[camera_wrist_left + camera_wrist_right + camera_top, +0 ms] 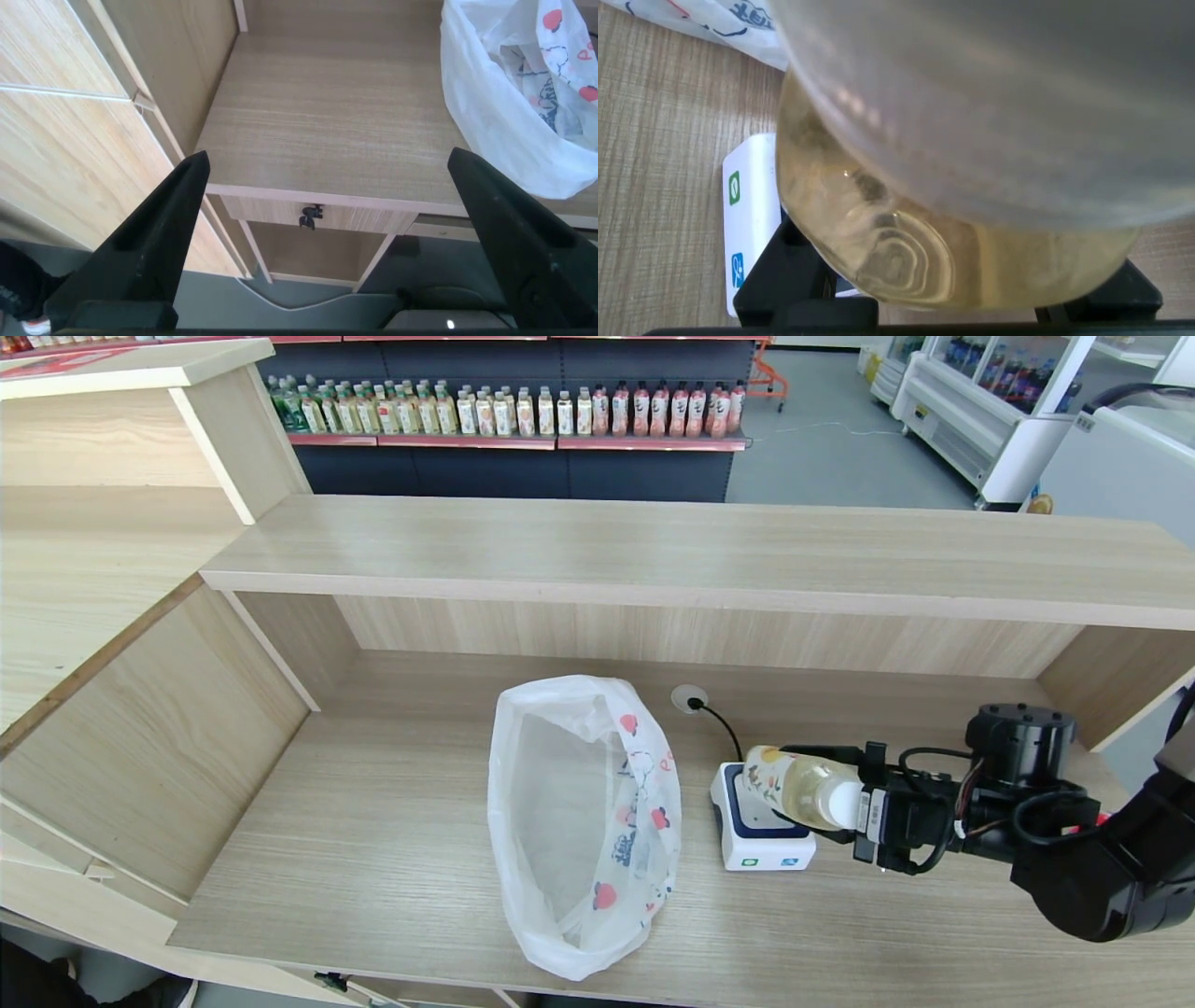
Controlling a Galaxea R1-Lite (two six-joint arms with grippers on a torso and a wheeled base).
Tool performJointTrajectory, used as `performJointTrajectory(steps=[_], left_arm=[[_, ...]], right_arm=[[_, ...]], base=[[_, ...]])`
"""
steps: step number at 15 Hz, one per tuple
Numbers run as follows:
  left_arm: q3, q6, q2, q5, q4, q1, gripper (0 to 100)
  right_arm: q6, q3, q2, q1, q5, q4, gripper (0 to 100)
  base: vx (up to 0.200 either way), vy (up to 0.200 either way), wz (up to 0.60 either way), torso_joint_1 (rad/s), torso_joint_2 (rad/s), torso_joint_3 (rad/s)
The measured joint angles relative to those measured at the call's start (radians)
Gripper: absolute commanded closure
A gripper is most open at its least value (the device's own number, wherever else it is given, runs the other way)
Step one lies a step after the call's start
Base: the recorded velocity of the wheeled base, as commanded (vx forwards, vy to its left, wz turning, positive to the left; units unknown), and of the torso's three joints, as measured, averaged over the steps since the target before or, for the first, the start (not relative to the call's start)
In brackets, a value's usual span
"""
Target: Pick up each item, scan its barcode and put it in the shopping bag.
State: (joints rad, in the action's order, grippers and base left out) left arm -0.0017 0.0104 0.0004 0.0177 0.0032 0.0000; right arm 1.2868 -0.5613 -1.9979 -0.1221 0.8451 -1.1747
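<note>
At the counter's near edge, the left gripper [327,245] hangs with its dark fingers [154,245] spread wide and nothing between them, just off the bag's near end. The white shopping bag [583,821], printed with red shapes, lies open on the wooden counter [373,859], its mouth gaping upward. Just beside it on the robot's right sits the white and blue scanner [761,835]. The right gripper [822,791] is clamped around a bottle [789,777] of pale yellow drink, held on its side directly over the scanner; whether it touches the scanner cannot be told. A black cable [724,728] runs from the scanner to a round port [689,698]. Beyond that is a raised ledge [709,551], then a store shelf of bottled drinks [523,413].
</note>
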Motion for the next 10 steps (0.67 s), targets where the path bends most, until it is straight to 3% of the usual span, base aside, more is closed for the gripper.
performJointTrajectory(steps=[5,8,10], left_arm=[[0.000,0.000,0.000,0.000,0.000,0.000,0],[0.000,0.000,0.000,0.000,0.000,0.000,0],[0.000,0.000,0.000,0.000,0.000,0.000,0]], right_arm=[[-0.091,0.009,0.051,0.003,-0.007,0.003,100],[-0.310,0.009,0.162,0.001,-0.054,0.012,100],[-0.548,0.009,0.293,0.001,-0.176,0.092,100]], base=[[0.000,0.000,0.00,0.000,0.00,0.000],[0.000,0.000,0.00,0.000,0.00,0.000],[0.000,0.000,0.00,0.000,0.00,0.000]])
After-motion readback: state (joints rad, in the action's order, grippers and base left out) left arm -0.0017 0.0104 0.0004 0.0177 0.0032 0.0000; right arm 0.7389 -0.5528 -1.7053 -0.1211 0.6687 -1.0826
